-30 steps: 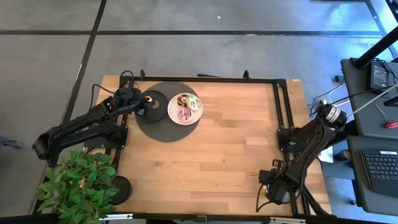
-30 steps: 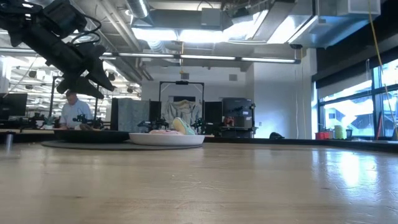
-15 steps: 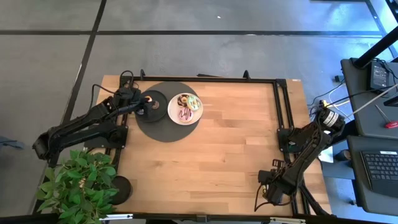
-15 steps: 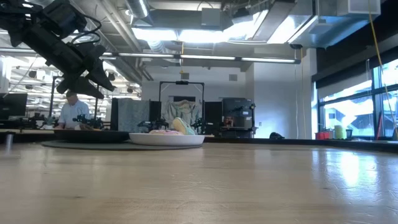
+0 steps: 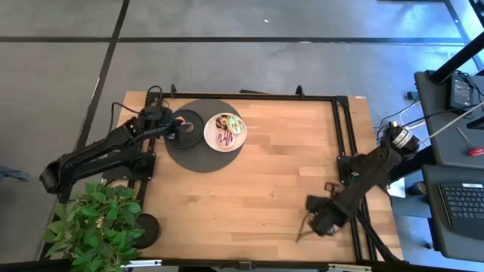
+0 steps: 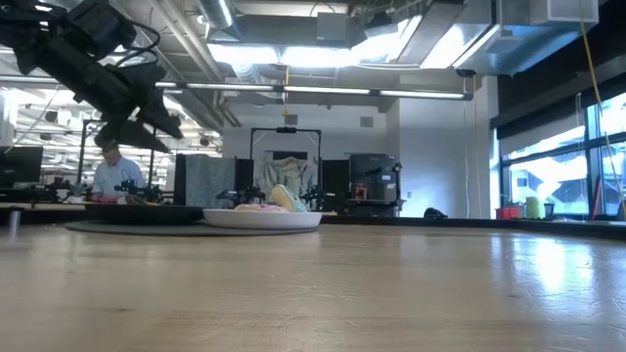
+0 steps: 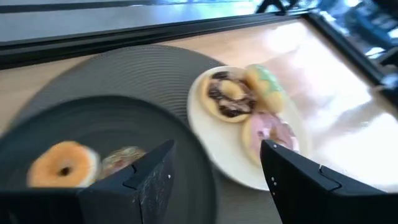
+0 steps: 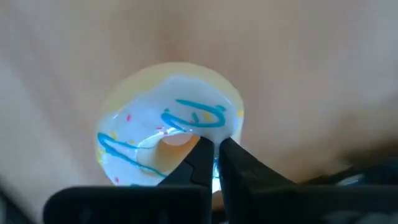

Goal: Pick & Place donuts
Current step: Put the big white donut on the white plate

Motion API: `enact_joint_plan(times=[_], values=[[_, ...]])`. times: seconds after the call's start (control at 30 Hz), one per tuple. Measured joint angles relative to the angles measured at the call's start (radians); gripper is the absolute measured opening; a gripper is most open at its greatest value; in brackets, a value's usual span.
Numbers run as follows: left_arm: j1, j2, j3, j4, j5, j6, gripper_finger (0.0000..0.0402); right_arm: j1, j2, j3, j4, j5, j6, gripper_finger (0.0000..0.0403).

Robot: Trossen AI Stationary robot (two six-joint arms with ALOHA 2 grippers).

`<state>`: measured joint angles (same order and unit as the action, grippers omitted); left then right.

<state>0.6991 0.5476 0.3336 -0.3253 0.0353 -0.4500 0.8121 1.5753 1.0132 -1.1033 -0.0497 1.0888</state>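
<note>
My right gripper (image 8: 214, 155) is over the near right part of the table (image 5: 308, 225), shut on a cream-yellow donut with white icing and blue stripes (image 8: 168, 134). My left gripper (image 7: 214, 180) hovers open above a small black plate (image 5: 185, 128) at the far left, which holds an orange donut (image 7: 63, 165) and a speckled one (image 7: 121, 158). Beside it, a white plate (image 5: 210, 142) carries a chocolate donut (image 7: 225, 94), a green one (image 7: 264, 87) and a pink one (image 7: 268, 132). My right gripper pinches the donut's ring beside its hole (image 8: 208, 134) between its two fingertips. The fingers come down on the iced top. The donut hangs clear of the table.
Both plates sit on a large dark round mat (image 5: 198, 159). A potted plant (image 5: 94, 227) stands at the near left corner, with a black disc (image 5: 147, 227) beside it. Black rails (image 5: 344, 128) run along the table's right side. Bare wood lies between the two arms.
My right gripper has moved a little toward the table's far side.
</note>
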Motion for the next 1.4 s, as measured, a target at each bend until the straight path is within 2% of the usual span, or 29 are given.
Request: enact_joint_plan(times=[0.13, 0.3, 0.43, 0.53, 0.63, 0.8, 1.0, 1.17, 1.27, 1.4], values=[[-0.023, 0.000, 0.000, 0.082, 0.059, 0.029, 0.0230, -0.147, 0.000, 0.101, -0.107, 0.249, -0.151, 0.0010], [-0.111, 0.017, 0.000, 0.278, 0.063, 0.103, 0.0228, -0.354, 0.000, 0.215, -0.075, 0.703, -0.356, 0.0009], [-0.180, 0.066, 0.000, 0.446, 0.064, 0.140, 0.0229, -0.508, -0.001, 0.281, 0.140, 0.989, -0.617, 0.0010], [-0.232, 0.124, 0.000, 0.583, 0.058, 0.151, 0.0232, -0.609, -0.001, 0.287, 0.441, 1.117, -0.908, 0.0010], [-0.275, 0.194, 0.000, 0.693, 0.050, 0.152, 0.0232, -0.695, 0.004, 0.288, 0.733, 1.100, -1.165, 0.0010], [-0.345, 0.339, 0.000, 0.863, 0.031, 0.265, 0.0221, -0.800, 0.043, 0.287, 1.028, 1.043, -1.397, 0.0010], [-0.453, 0.531, 0.000, 1.129, -0.156, 0.444, 0.0200, -0.870, 0.130, 0.287, 1.239, 0.886, -1.512, 0.0010], [-0.530, 0.646, 0.000, 1.306, -0.384, 0.567, 0.0183, -0.885, 0.203, 0.286, 1.355, 0.865, -1.543, 0.0010], [-0.554, 0.695, 0.003, 1.382, -0.458, 0.600, 0.0175, -0.887, 0.239, 0.286, 1.427, 0.854, -1.570, 0.0010], [-0.572, 0.740, 0.025, 1.401, -0.545, 0.619, 0.0164, -0.886, 0.285, 0.286, 1.528, 0.850, -1.638, 0.0010]])
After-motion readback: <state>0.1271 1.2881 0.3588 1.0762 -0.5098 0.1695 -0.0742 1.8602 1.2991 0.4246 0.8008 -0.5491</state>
